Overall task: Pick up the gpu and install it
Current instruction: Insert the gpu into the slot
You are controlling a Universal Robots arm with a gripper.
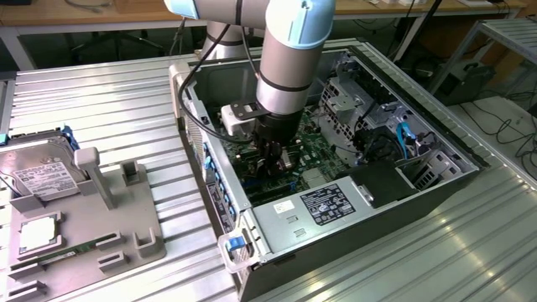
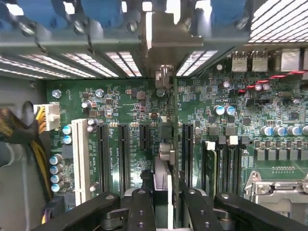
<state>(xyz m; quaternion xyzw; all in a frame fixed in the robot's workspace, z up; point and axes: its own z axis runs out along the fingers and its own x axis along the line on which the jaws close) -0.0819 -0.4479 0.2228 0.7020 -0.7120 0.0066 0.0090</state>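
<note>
Gripper (image 2: 166,204) is clamping the gpu (image 2: 166,149) edge-on at the lower centre of the wrist frame. Card's long axis is running up the frame, parallel to the motherboard (image 2: 240,130) slots directly beneath.

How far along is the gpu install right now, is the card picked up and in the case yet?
Pickup looks done: the gripper is shut on the gpu, held edge-on between the fingers. In hand: the arm has it down inside the open computer case, directly over the motherboard, lined up with an expansion slot. Left: whether the card is fully seated cannot be told; it is not yet released.
</note>
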